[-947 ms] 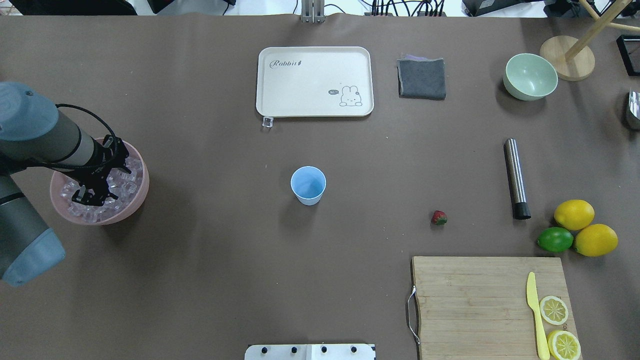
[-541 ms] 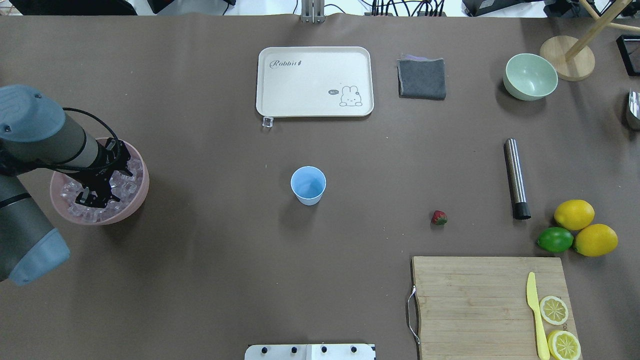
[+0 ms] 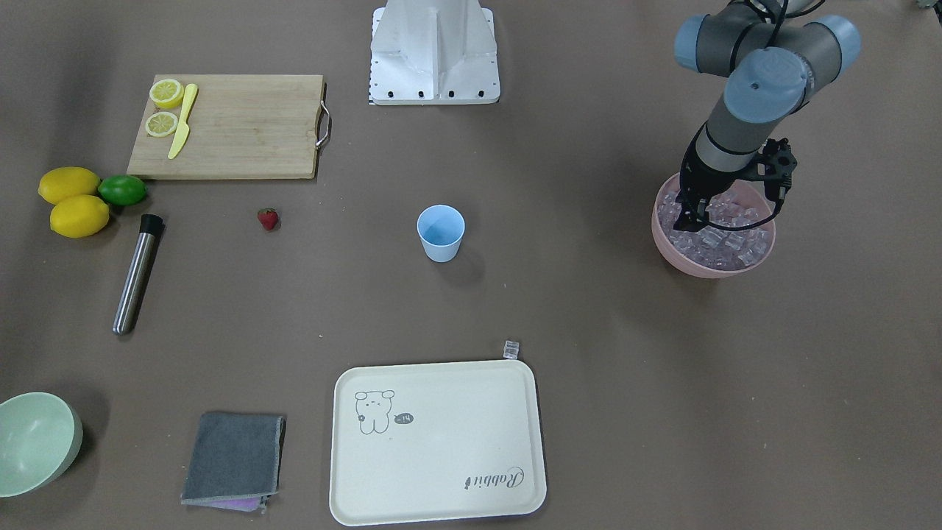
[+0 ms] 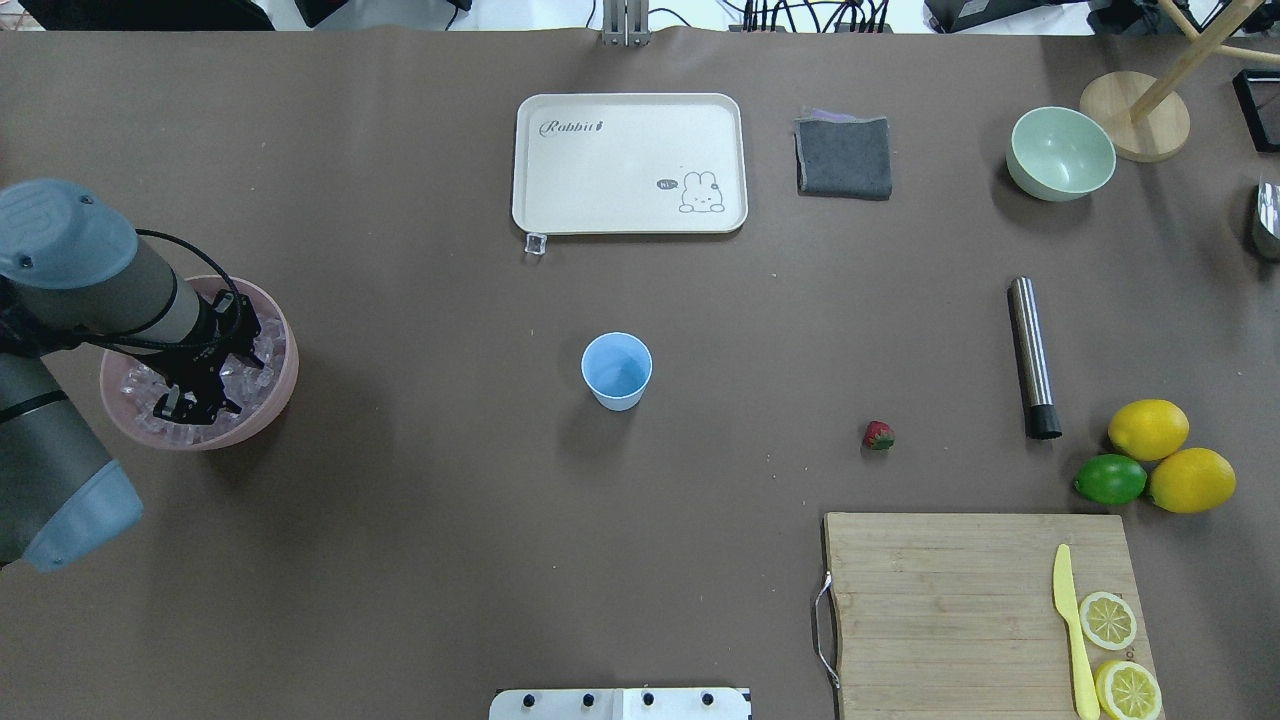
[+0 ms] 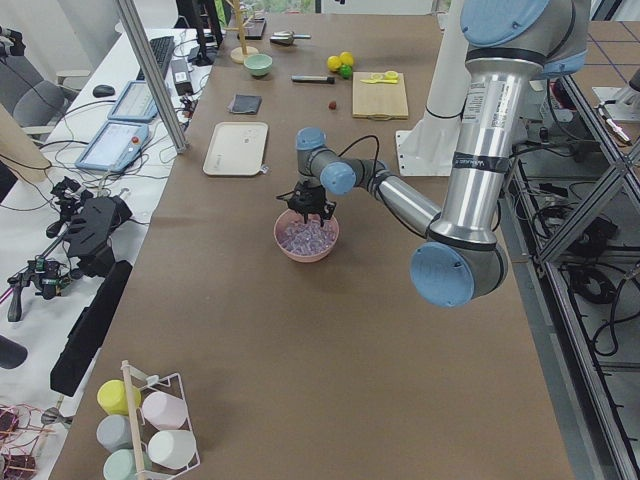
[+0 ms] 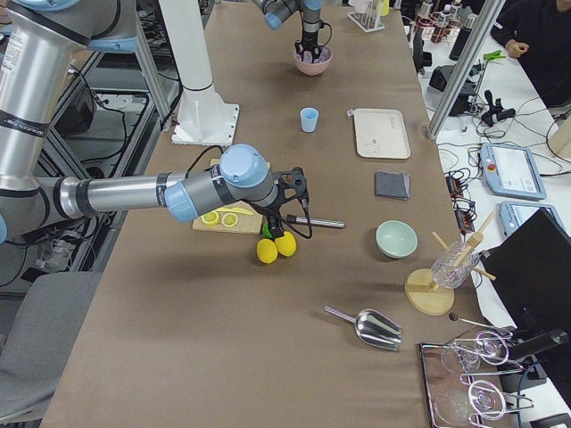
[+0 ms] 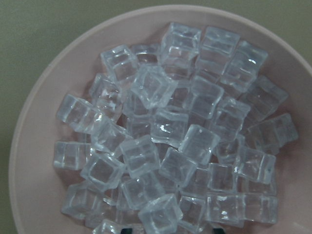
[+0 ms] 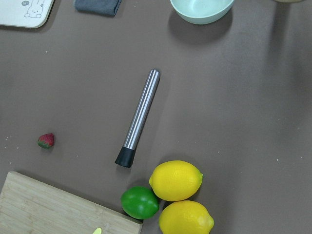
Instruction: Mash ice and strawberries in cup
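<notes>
Seen from overhead, the left gripper (image 4: 185, 408) hangs tips-down inside the pink bowl (image 4: 283, 385), right over the heap of ice (image 7: 161, 126). Its wrist camera catches only two dark tips at the bottom edge, set well apart, so the jaws stand spread with nothing between them but the cubes below (no cube looks lifted clear of the pile).

The blue cup (image 4: 616, 370) stands upright near the middle of the table (image 4: 420, 560), with the bowl well off at its 9 o'clock. The strawberry (image 4: 878, 435) lies on the bare table at the cup's 4 o'clock, and a metal rod (image 4: 1030, 355) lies at the strawberry's 2 o'clock. One stray cube (image 4: 536, 244) sits at the cup's 11 o'clock, just beside a corner of the cream tray (image 4: 628, 120).

The right gripper (image 6: 287, 214) shows only in the side view, hovering above the lemons (image 6: 275, 248). Its jaws are wide apart.
</notes>
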Motion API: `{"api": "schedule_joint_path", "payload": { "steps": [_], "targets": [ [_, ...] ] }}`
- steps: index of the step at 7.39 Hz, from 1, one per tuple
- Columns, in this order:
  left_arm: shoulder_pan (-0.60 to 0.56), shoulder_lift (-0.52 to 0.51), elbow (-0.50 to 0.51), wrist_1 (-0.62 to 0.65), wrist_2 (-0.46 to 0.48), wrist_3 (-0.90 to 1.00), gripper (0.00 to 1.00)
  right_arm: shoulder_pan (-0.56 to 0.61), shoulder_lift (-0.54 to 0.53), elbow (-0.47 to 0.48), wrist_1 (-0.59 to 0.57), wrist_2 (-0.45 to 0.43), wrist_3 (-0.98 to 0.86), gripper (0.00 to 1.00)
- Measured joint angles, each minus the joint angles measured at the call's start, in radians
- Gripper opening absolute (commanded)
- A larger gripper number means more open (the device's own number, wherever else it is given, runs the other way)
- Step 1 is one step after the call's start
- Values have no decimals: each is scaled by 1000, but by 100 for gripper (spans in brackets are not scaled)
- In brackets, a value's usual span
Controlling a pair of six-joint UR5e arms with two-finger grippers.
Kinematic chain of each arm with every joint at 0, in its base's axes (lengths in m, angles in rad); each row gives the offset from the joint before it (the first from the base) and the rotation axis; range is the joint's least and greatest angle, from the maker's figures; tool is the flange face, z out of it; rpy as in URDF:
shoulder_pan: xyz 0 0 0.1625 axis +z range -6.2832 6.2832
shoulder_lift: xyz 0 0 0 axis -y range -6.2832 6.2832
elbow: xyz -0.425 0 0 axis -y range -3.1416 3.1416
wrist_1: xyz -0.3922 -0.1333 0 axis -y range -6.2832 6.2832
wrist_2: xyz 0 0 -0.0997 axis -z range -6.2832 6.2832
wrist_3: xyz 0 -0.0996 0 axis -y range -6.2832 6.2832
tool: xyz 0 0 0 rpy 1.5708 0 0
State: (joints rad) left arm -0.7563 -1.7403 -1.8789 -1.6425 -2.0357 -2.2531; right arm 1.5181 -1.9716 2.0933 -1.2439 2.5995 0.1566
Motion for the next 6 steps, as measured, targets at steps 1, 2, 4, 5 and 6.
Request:
{"api": "schedule_joint_path", "payload": {
  "steps": [1, 2, 4, 5, 6],
  "targets": [
    [0, 1, 1, 0, -1, 1, 33, 0, -1, 0, 0, 0, 0, 100],
    [0, 3, 2, 1, -1, 1, 12, 0, -1, 1, 0, 1, 0, 100],
    [-1, 4, 2, 2, -1, 5, 0, 1, -2, 2, 1, 1, 0, 100],
    [-5, 6, -1, 4, -3, 9, 0, 1, -2, 2, 0, 2, 0, 100],
    [-15, 5, -13, 15, -17, 12, 0, 0, -2, 2, 0, 2, 0, 100]
  ]
}}
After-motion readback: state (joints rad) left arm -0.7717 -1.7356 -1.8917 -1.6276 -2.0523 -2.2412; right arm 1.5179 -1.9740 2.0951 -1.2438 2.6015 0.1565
